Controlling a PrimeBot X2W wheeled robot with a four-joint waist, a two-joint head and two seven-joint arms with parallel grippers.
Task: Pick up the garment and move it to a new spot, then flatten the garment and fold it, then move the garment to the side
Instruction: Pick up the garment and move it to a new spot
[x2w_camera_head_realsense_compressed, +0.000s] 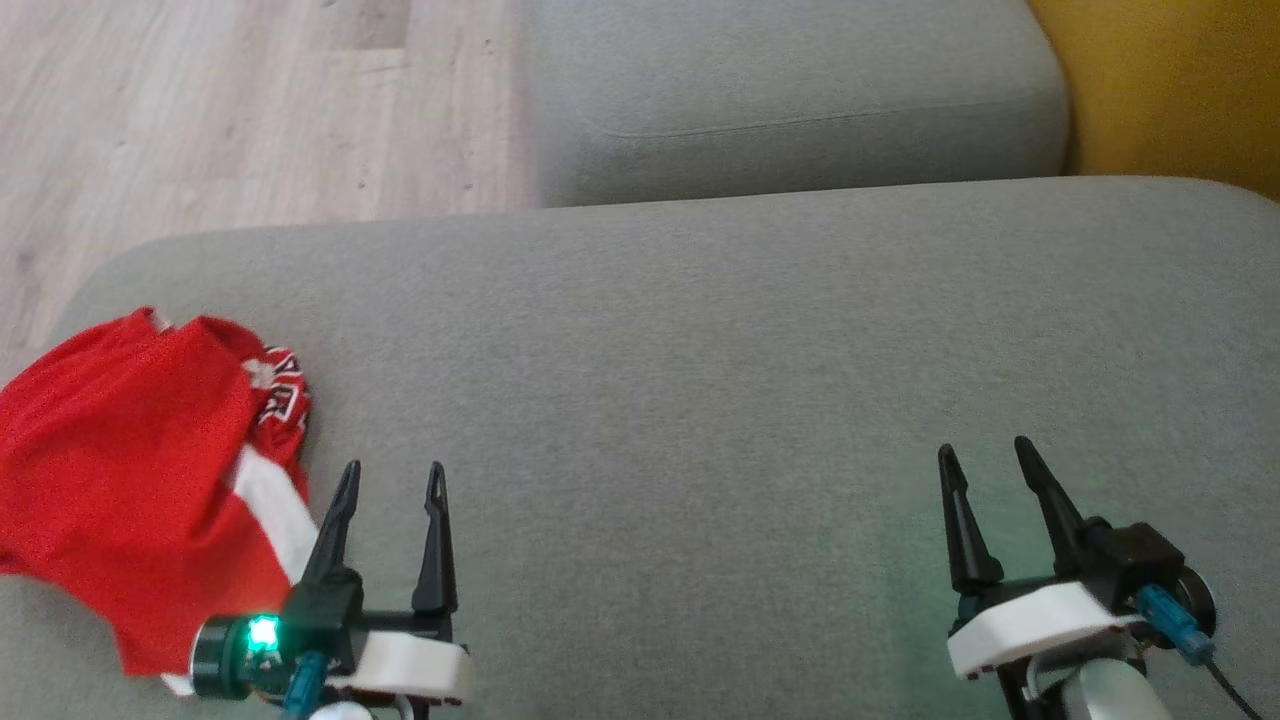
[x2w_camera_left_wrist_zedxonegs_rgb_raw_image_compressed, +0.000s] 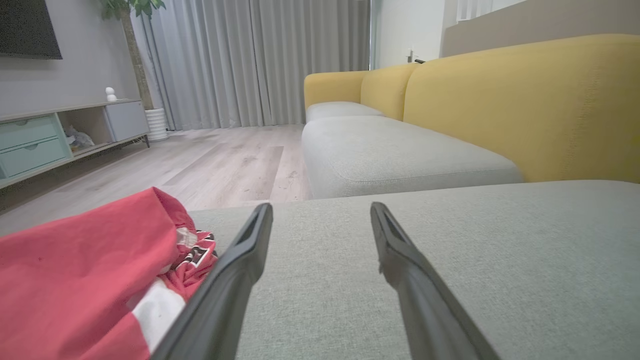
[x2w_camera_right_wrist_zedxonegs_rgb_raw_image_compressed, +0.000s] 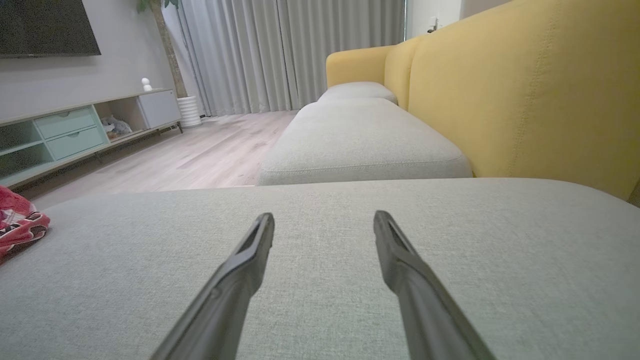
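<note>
A red garment (x2w_camera_head_realsense_compressed: 130, 470) with a white stripe and a dark patterned band lies crumpled at the left end of the grey sofa seat (x2w_camera_head_realsense_compressed: 700, 400). My left gripper (x2w_camera_head_realsense_compressed: 392, 475) hovers open just to its right, its left finger near the garment's white stripe, nothing between the fingers. In the left wrist view the garment (x2w_camera_left_wrist_zedxonegs_rgb_raw_image_compressed: 85, 280) bunches at the lower left beside the left gripper (x2w_camera_left_wrist_zedxonegs_rgb_raw_image_compressed: 321, 210). My right gripper (x2w_camera_head_realsense_compressed: 985, 455) stands open over bare cushion at the lower right. The right wrist view shows the right gripper (x2w_camera_right_wrist_zedxonegs_rgb_raw_image_compressed: 324, 217) open and the garment (x2w_camera_right_wrist_zedxonegs_rgb_raw_image_compressed: 17, 225) far off at the left edge.
A second grey cushion (x2w_camera_head_realsense_compressed: 790, 100) lies beyond the seat, with a yellow backrest (x2w_camera_head_realsense_compressed: 1170, 90) at the right. Wooden floor (x2w_camera_head_realsense_compressed: 230, 110) runs past the sofa's far left edge. A low TV cabinet (x2w_camera_left_wrist_zedxonegs_rgb_raw_image_compressed: 55, 135) and grey curtains (x2w_camera_left_wrist_zedxonegs_rgb_raw_image_compressed: 260, 60) stand across the room.
</note>
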